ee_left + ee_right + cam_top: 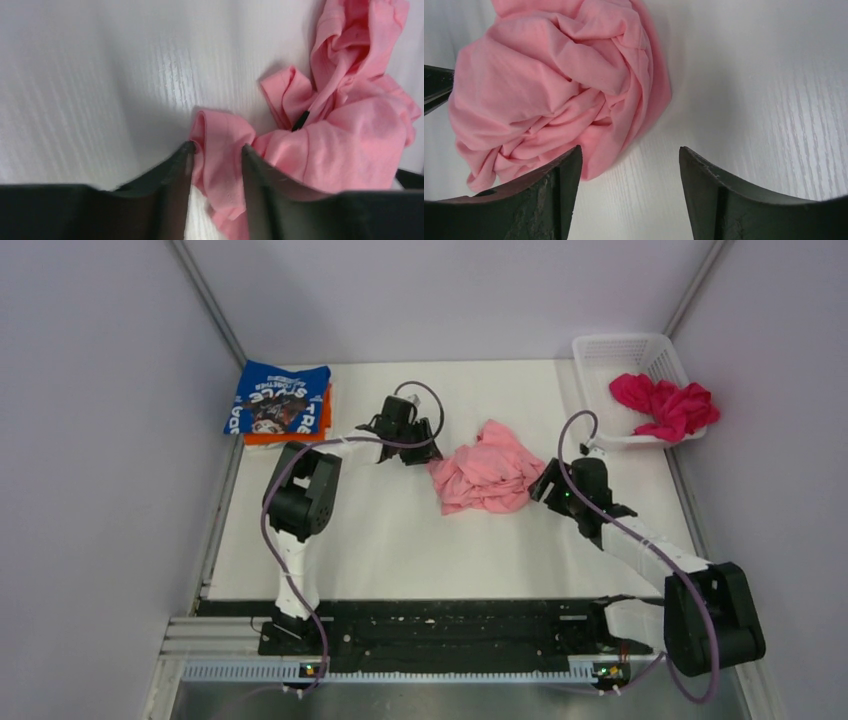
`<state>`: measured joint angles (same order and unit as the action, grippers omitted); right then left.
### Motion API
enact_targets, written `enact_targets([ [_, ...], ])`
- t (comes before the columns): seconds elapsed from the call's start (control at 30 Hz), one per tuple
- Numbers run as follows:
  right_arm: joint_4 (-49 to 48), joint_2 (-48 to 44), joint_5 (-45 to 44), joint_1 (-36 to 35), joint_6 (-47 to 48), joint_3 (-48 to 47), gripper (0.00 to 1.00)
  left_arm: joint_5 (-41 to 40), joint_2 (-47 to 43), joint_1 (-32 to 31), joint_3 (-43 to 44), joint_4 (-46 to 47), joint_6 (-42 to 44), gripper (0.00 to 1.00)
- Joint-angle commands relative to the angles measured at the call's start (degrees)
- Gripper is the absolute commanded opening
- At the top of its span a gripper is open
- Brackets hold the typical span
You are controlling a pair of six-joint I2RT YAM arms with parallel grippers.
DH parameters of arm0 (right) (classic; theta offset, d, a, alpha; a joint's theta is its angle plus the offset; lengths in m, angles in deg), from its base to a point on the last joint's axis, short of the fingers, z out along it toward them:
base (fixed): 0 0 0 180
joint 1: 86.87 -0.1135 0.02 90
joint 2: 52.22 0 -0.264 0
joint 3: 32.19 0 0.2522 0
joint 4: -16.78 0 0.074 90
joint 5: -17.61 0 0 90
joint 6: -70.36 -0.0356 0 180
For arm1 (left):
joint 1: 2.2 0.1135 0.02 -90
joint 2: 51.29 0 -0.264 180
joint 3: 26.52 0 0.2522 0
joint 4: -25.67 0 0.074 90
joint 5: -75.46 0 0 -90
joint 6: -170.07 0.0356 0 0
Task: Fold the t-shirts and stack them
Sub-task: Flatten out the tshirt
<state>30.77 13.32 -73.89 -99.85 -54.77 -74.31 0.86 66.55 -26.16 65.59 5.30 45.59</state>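
Observation:
The light pink t-shirt (487, 475) lies crumpled mid-table. My left gripper (418, 452) is at its left edge; in the left wrist view the gripper (217, 149) is partly open, with a fold of the pink shirt (350, 145) between its fingers and table showing in the gap. My right gripper (545, 485) is at the shirt's right edge, open and empty (630, 152), with the pink shirt (549, 85) just beyond its left finger. The blue printed t-shirt (280, 400) lies folded on the orange one (262, 439) at the back left. The magenta t-shirt (665, 405) is bunched in the basket.
The white lattice basket (620, 345) stands at the back right corner. Grey walls close in the table on the left, back and right. A black rail with the arm bases runs along the near edge.

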Motion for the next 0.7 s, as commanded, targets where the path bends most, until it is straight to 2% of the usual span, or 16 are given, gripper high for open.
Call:
enact_targets([
  [0.0,-10.3,5.54,1.18,-0.16,-0.92,-0.22,0.67,2.09,4.01,-1.07,3.74,-2.02,1.94,0.13],
  [0.03,-11.32,7.21,2.67,-0.15,-0.96,-0.73,0.66,1.78,4.32,-1.06,4.48,-2.76,2.2,0.0],
  [0.17,-15.04,15.65,3.45,-0.17,-0.1,-4.2,0.53,-0.52,1.54,-1.03,4.23,-3.32,4.04,0.0],
  [0.23,-16.13,19.89,4.03,-0.2,0.09,-5.97,0.32,-2.43,-1.73,-1.03,2.83,-2.94,4.64,0.0],
  [0.3,-15.96,21.07,3.77,-0.16,0.09,-7.08,0.03,-4.19,-5.91,-1.08,0.35,-1.59,5.47,0.0],
  [0.33,-15.96,20.45,3.53,-0.18,0.07,-7.18,0.0,-4.87,-8.25,-1.06,-0.93,-0.76,5.88,0.0],
  [0.47,-11.33,12.82,3.62,-0.16,2.84,-8.3,0.0,-5.35,-19.7,-1.04,-7.98,5.39,7.38,0.0],
  [0.53,-6.43,7.17,3.7,-0.19,4.98,-9.56,0.0,-7.55,-26.73,-1.08,-12.15,8.91,8.23,0.0],
  [0.67,-0.8,-5.92,4.55,-0.16,7.83,-11.58,0.0,-13.44,-40.51,-1.06,-16.15,8.61,10.25,0.0],
])
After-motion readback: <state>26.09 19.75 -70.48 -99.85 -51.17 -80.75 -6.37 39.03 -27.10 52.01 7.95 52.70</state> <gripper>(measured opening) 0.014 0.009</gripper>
